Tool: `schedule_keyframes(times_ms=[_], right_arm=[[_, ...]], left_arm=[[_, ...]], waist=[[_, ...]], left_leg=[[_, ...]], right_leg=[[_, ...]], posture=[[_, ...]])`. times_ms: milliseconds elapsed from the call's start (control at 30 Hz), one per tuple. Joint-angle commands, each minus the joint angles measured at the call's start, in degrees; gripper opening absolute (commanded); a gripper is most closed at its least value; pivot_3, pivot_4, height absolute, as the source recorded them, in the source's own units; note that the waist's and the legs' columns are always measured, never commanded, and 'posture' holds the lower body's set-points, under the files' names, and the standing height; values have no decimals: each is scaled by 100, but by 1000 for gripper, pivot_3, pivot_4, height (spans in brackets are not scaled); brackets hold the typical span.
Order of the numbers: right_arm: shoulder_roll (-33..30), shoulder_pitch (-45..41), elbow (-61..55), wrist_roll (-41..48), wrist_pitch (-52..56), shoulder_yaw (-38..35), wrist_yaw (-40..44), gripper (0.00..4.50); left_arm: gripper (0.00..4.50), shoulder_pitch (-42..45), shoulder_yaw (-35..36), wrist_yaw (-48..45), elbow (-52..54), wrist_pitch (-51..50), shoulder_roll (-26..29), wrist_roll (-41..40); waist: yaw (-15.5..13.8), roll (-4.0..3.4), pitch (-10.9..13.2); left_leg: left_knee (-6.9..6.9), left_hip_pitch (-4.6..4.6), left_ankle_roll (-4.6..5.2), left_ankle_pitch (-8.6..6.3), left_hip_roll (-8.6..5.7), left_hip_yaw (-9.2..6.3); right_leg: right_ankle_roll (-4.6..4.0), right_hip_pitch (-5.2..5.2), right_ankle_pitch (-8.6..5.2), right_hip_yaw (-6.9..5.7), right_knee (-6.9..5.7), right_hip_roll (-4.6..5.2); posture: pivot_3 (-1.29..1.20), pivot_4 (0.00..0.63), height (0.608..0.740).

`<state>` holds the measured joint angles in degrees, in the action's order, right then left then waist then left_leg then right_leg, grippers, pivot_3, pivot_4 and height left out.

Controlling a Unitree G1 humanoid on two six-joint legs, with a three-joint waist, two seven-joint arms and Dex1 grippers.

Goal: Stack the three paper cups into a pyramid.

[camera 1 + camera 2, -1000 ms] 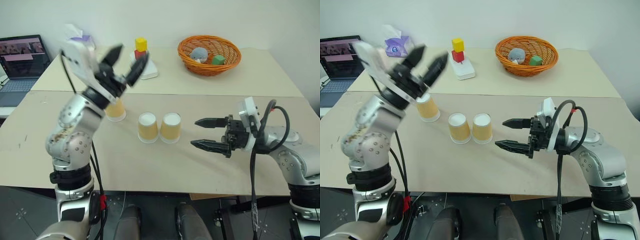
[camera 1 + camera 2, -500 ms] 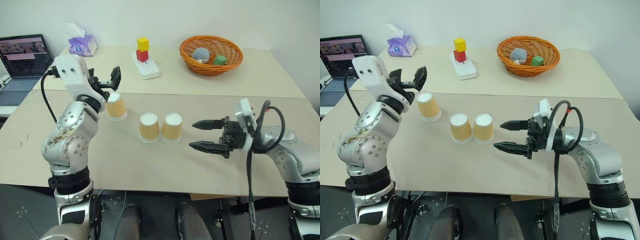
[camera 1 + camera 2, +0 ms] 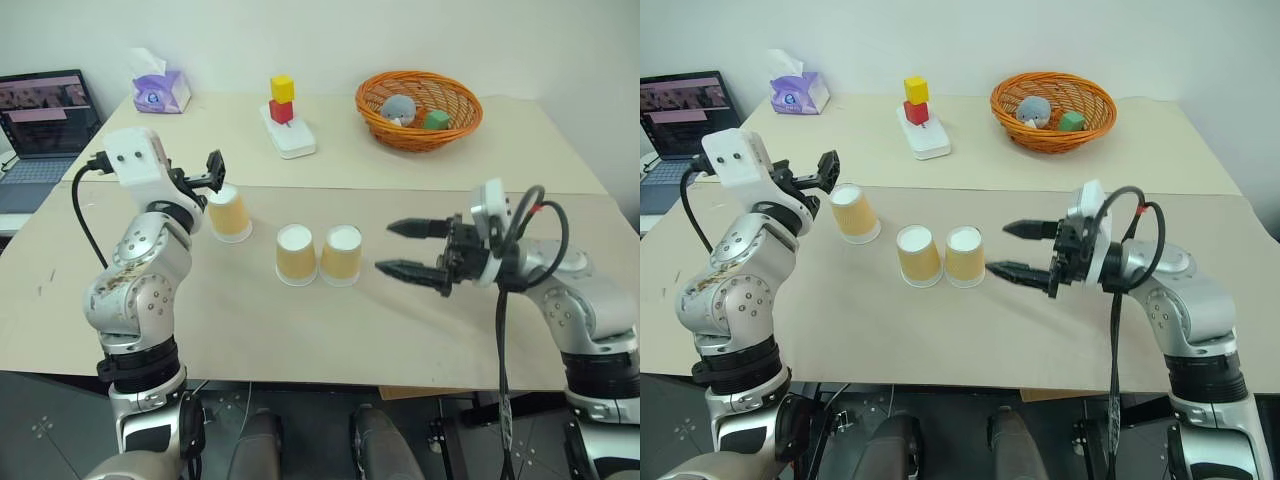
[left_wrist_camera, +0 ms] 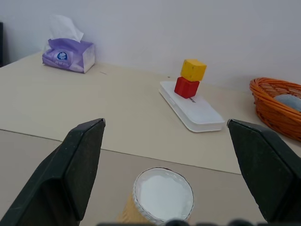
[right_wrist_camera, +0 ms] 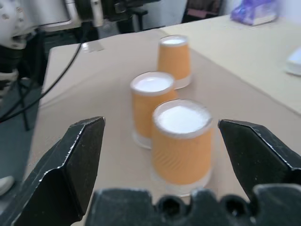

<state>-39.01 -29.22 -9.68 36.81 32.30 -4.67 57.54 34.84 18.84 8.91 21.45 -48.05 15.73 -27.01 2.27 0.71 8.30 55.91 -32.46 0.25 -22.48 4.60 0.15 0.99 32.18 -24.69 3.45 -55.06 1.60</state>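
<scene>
Three tan paper cups stand apart on the table with their white ends up. One cup (image 3: 229, 214) is at the left, and a pair (image 3: 296, 254) (image 3: 342, 255) stands side by side touching in the middle. My left gripper (image 3: 810, 175) is open and level just to the left of the left cup (image 4: 162, 200), which sits low between its fingers (image 4: 70, 174) in the left wrist view, not touched. My right gripper (image 3: 386, 248) is open, pointing at the pair from the right, a short gap from the nearer cup (image 5: 182, 141).
On the far table are an orange basket (image 3: 418, 108) with small toys, a white tray (image 3: 288, 135) carrying a red and a yellow block, and a purple tissue box (image 3: 158, 92). A laptop (image 3: 40, 110) stands at the far left.
My left arm has come down from above the table, and its gripper has levelled out beside the left cup. My right gripper has edged closer to the pair of cups.
</scene>
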Motion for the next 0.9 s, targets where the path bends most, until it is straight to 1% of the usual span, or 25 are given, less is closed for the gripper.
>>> schedule_keyframes(times_ms=[33, 167, 333, 433, 700, 900], right_arm=[[-39, -75, -62, -49, -254, -268, -63, 4500], [-59, -62, -69, -75, -285, -275, -45, 4500], [-40, -24, -164, -34, -260, -247, -38, 4500], [-28, -4, -215, -13, -241, -242, -49, 4500], [-31, 85, -244, 43, -195, -273, -66, 4500], [-36, 102, -275, 83, -161, -296, -88, 4500]], left_arm=[[4430, 11, 73, 26, 145, -56, 3, 16], [4430, 32, 58, 41, 144, -139, -49, 0], [4430, 58, -51, -32, 261, -317, -244, -186], [4430, 45, -80, -13, 285, -351, -289, -133], [4430, -61, -177, 153, 95, -291, -231, 249], [4430, -153, -369, 61, -65, -232, -247, 475]], waist=[[-18, 0, 0], [-17, 0, 0], [-13, 0, 0], [-13, 0, 0], [2, 0, 0], [-2, 0, 0]], left_leg=[[0, -3, 0, 0, -1, 0], [0, -5, -2, 1, -9, -1], [0, -4, -3, 2, -10, -1], [0, -6, -3, 2, -10, -1], [0, -4, -3, 2, -10, -2], [0, -4, -3, 2, -11, -2]], right_leg=[[0, 2, 0, 0, 0, 2], [0, 2, 0, -1, 0, 12], [1, 1, 0, -1, -2, 11], [1, 1, 0, -1, -2, 11], [1, 1, 0, -1, -3, 11], [1, 1, 0, -1, -3, 11]], posture=[[0, 150, 658], [0, 150, 658], [0, 150, 658], [0, 150, 658], [0, 150, 658], [0, 150, 658]])
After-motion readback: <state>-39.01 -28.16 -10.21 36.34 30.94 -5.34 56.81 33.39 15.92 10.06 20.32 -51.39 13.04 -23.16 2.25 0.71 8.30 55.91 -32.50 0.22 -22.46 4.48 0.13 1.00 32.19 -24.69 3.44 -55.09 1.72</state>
